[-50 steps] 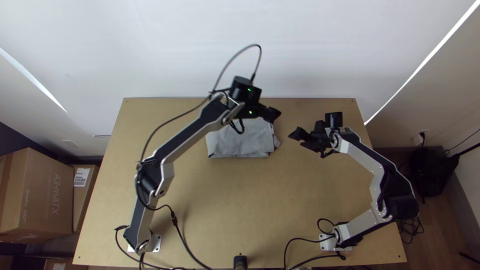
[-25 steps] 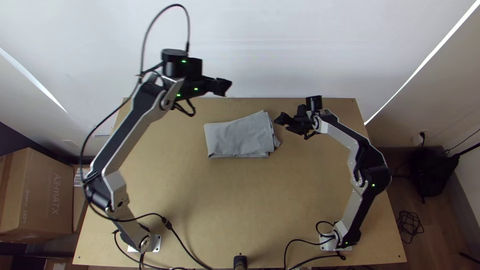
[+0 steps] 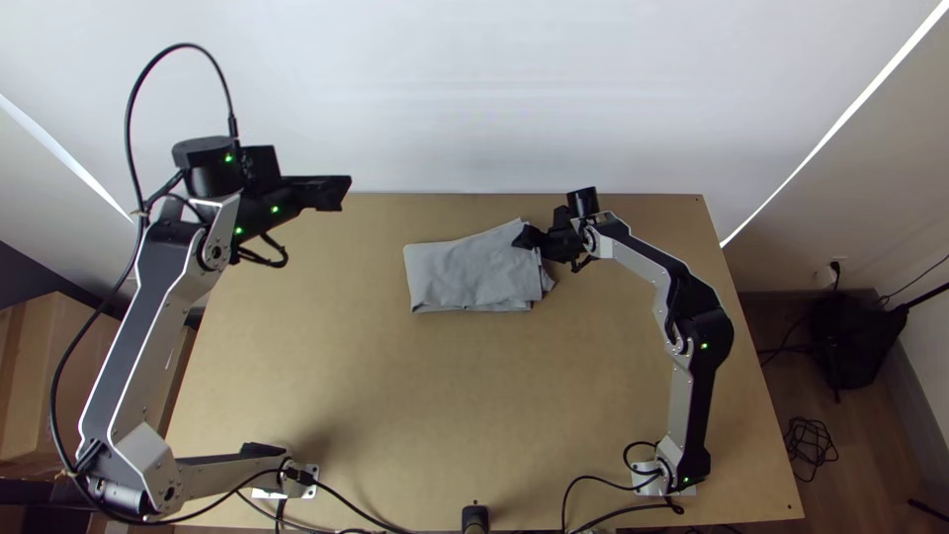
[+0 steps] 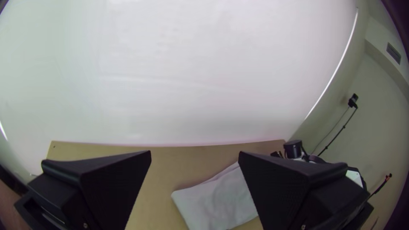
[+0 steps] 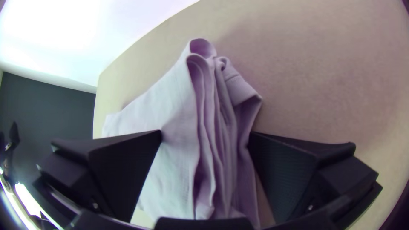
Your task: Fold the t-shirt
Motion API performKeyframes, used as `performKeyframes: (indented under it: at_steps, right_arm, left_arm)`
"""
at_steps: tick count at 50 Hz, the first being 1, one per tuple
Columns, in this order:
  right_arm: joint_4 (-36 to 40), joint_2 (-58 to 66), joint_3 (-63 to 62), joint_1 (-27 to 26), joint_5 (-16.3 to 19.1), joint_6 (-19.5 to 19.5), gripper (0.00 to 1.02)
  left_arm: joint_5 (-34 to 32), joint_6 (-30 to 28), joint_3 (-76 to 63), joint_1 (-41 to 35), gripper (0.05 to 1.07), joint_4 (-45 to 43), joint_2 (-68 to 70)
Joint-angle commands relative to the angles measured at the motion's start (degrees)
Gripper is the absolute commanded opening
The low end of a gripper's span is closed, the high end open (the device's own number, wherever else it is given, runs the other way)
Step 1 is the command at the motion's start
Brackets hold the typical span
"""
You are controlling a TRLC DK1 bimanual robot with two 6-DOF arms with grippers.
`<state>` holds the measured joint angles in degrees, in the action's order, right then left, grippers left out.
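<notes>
Light wooden table (image 3: 445, 405): centre
White wall (image 3: 494, 89): top
Left gripper (image 3: 342, 193): wide apart, empty
Right gripper (image 3: 522, 237): wide apart at folded grey t-shirt (image 3: 465, 277)

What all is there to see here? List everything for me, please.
T-shirt: one, grey, folded, table's far middle
Table: one, light wood, centre
Wall: white, behind table
Boxes: at least two, brown, left
Cables: several, black, near edge, arms, right-hand floor
Dark object: one, right
Arms: two, silver and black, either side
Left tool: one, black, raised, left
Right tool: one, black, around T-shirt's layered end
</notes>
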<state>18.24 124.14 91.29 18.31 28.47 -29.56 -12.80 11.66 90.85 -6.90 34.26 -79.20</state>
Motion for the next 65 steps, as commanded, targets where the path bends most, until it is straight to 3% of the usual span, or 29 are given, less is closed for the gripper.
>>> performKeyframes:
  at_steps: [1, 6, 13, 24, 49, 61, 63, 65]
  right_arm:
    - [0.4, 3.3, 1.0, 1.2, 0.3, 0.3, 0.41]
    - [0.5, 3.7, 1.3, 1.0, 0.3, 0.2, 0.01]
    - [0.5, 3.4, 0.9, -1.2, 0.3, 0.4, 0.02]
    - [0.6, 0.4, -2.0, -9.6, 0.3, 1.2, 0.02]
    - [0.7, -1.9, -3.2, -36.9, 0.2, 3.4, 0.02]
    - [1.5, -1.4, -0.3, -47.6, -1.0, 4.6, 0.02]
    - [1.6, -1.4, 0.0, -48.7, -1.7, 5.0, 0.09]
    - [2.3, -1.5, 0.2, -49.4, -2.0, 6.1, 0.36]
  left_arm:
    - [0.0, -1.2, -4.7, 2.2, 1.03, -0.9, 4.3]
    - [-0.2, -1.3, -7.2, 4.3, 1.03, -0.9, 6.8]
    - [-0.7, -1.8, -11.4, 7.2, 1.03, -0.9, 9.9]
    - [-0.7, -2.0, -18.2, 9.3, 1.03, -2.1, 14.6]
    - [-0.7, -0.3, -21.9, 9.6, 1.03, -3.9, 16.9]
    - [-0.7, 0.4, -23.3, 10.8, 1.03, -4.8, 17.4]
    - [-0.7, 0.3, -23.8, 10.9, 1.03, -5.1, 17.7]
    - [-0.7, 0.3, -24.1, 10.9, 1.03, -5.2, 17.9]
